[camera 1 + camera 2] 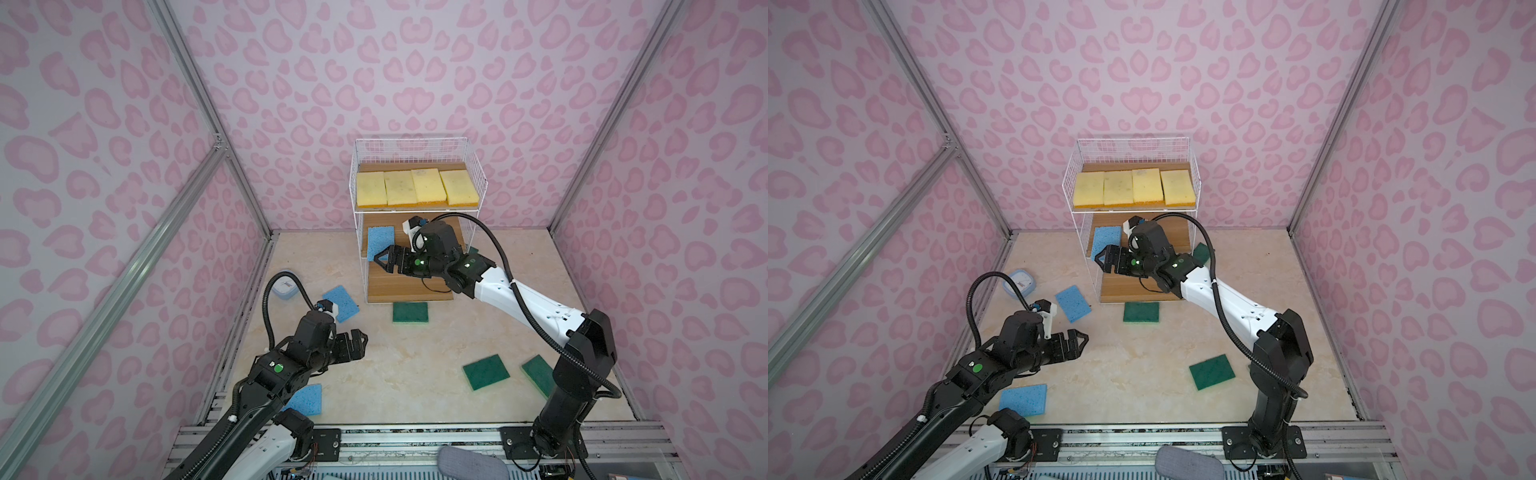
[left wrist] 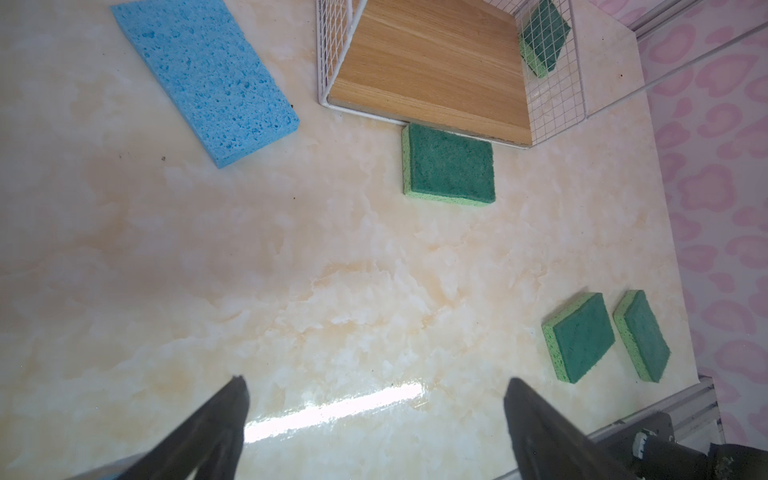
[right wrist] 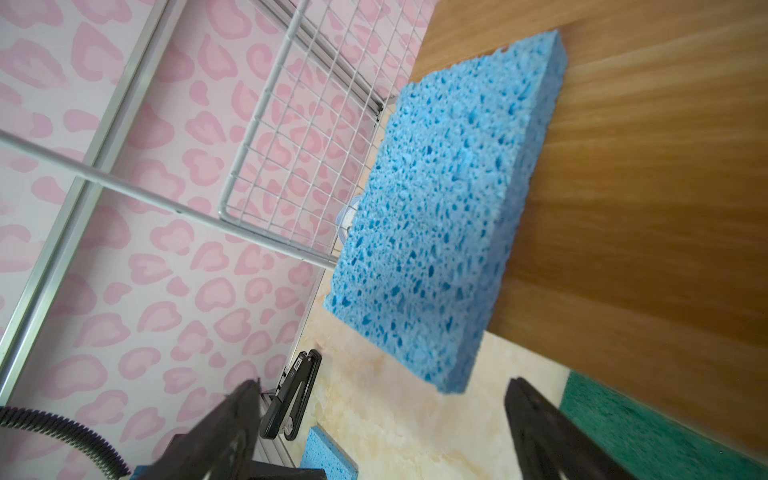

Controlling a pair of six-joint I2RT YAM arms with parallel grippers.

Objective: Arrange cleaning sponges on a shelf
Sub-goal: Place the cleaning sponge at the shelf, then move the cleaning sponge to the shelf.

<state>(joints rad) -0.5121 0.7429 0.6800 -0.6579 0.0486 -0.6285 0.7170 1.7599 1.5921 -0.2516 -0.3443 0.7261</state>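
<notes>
Blue sponge (image 1: pixel 380 242): laid flat at the left end of the middle board of the shelf (image 1: pixel 395 286), its near end overhanging the front edge; the bare board beside it is judged reserved for further sponges.
Long axis: run front to back, like the yellow sponges (image 1: pixel 415 187) above.
Right gripper (image 1: pixel 379 258): spread, nothing clasped, just before the sponge.
Left gripper (image 1: pixel 360 337): spread, empty, held over the table (image 1: pixel 415 374).

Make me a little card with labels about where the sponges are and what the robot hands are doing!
shelf top tier: four yellow sponges in a row
middle tier: one blue sponge, overhanging the board's edge
table: two loose blue sponges, four green sponges
right gripper: open, facing the shelved sponge, empty
left gripper: open over the table, empty
</notes>
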